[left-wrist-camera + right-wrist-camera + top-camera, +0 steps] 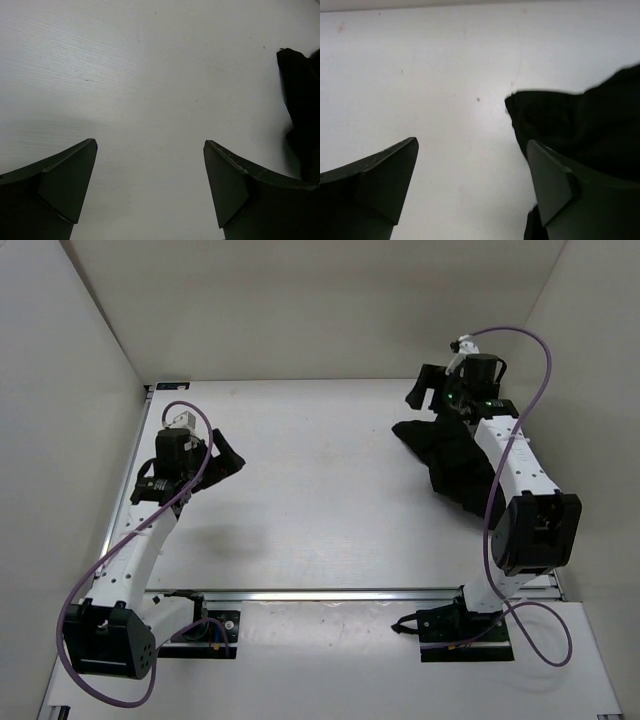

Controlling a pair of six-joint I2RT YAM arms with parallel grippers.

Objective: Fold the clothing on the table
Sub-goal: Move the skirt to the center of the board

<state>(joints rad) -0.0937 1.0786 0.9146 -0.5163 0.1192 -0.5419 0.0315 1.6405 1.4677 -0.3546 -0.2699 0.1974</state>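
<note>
The clothing (445, 458) is a bunched heap of black fabric on the right side of the white table (320, 490), partly covered by my right arm. My right gripper (432, 390) hangs over the heap's far end. In the right wrist view it (472, 141) stands open with bare table between the jaws, and the clothing (580, 120) lies beside and under the right finger. My left gripper (228, 455) is open over the table's left side, far from the garment. In the left wrist view it (150, 142) holds nothing, and the clothing (300, 95) shows at the right edge.
White walls (300, 300) close in the table at the back and on both sides. A metal rail (340, 592) runs along the near edge by the arm bases. Purple cables (520, 335) loop off both arms.
</note>
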